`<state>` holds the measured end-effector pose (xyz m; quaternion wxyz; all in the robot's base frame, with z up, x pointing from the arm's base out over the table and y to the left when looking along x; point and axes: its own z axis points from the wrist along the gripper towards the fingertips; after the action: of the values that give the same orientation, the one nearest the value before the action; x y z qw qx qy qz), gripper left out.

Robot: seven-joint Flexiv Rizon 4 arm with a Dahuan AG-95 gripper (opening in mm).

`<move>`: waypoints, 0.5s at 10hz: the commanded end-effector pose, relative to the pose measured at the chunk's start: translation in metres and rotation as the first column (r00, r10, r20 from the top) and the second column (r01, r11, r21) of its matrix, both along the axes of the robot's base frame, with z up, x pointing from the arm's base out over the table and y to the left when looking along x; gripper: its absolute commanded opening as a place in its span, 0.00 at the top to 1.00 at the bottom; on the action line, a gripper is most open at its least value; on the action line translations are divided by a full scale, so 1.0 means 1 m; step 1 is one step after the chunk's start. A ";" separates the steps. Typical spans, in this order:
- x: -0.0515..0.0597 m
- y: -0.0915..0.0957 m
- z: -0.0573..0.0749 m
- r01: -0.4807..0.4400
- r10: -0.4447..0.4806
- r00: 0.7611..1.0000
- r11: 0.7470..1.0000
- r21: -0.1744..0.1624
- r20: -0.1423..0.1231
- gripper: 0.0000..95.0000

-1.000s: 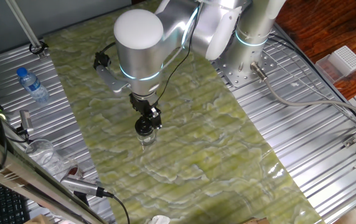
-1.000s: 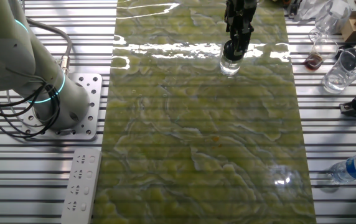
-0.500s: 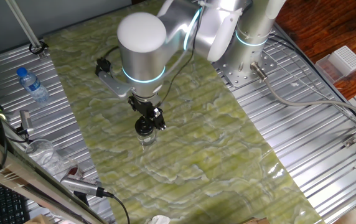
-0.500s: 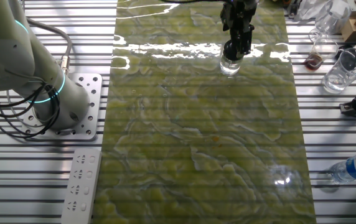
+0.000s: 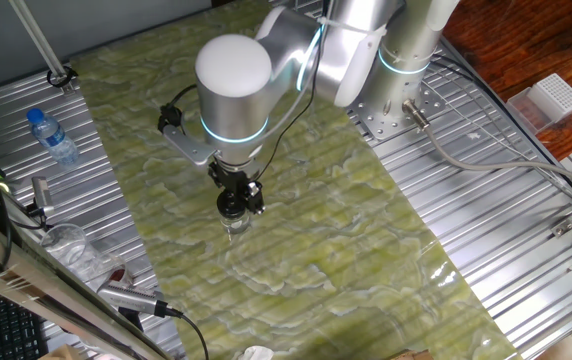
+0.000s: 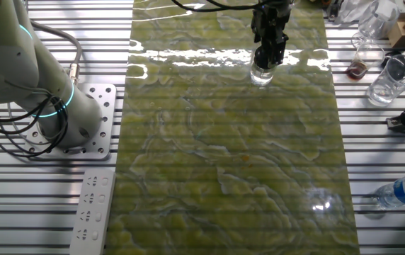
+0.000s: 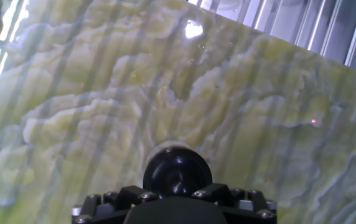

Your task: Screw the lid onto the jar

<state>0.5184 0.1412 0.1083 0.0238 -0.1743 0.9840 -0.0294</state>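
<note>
The black lid [image 7: 177,172] sits atop the upright clear jar [image 5: 232,228].

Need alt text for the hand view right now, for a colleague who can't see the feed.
Looking down along the gripper, a round black lid sits right at the fingertips, with the clear rim of the jar just showing beneath it. Around them is a green-and-cream marbled mat, with ribbed metal tabletop in the upper right corner.

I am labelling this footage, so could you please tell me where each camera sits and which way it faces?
One fixed view: high, across the table from the arm's base; shows arm, gripper on lid.
The other fixed view: high above the base side; shows base, gripper, jar at the far end.
Hand view: on the wrist, looking down; shows gripper body, lid.
All share the green mat.
</note>
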 end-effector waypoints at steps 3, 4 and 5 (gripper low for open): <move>-0.001 -0.001 0.000 0.011 -0.011 1.000 1.000 -0.006 0.000 0.20; -0.001 -0.001 0.000 0.025 -0.025 1.000 1.000 -0.004 0.003 0.20; -0.001 -0.001 0.000 0.039 -0.039 0.999 0.999 -0.004 0.004 0.20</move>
<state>0.5169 0.1407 0.1087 0.0244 -0.1547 0.9871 -0.0319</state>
